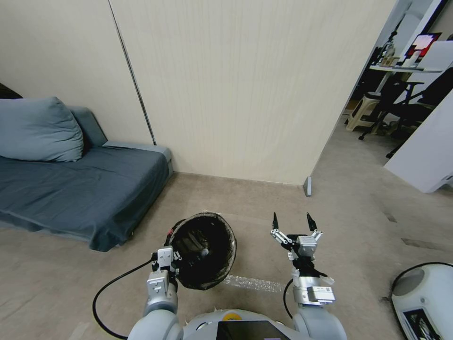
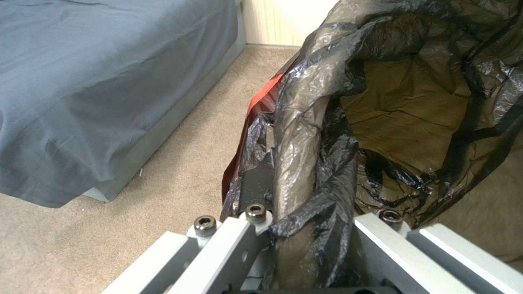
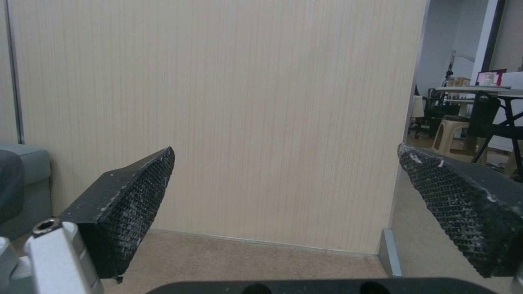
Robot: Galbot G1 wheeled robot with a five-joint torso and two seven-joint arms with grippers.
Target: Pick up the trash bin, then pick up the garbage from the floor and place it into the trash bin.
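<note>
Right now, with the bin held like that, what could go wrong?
1. The left gripper pinches the trash bin by one spot on its bag-covered rim; the slick black bag could slip and the bin tilt or drop.
2. The bin hangs close to the sofa; a turn might bump it.
3. The right gripper, open and empty, faces the wall; driving forward risks contact.
</note>
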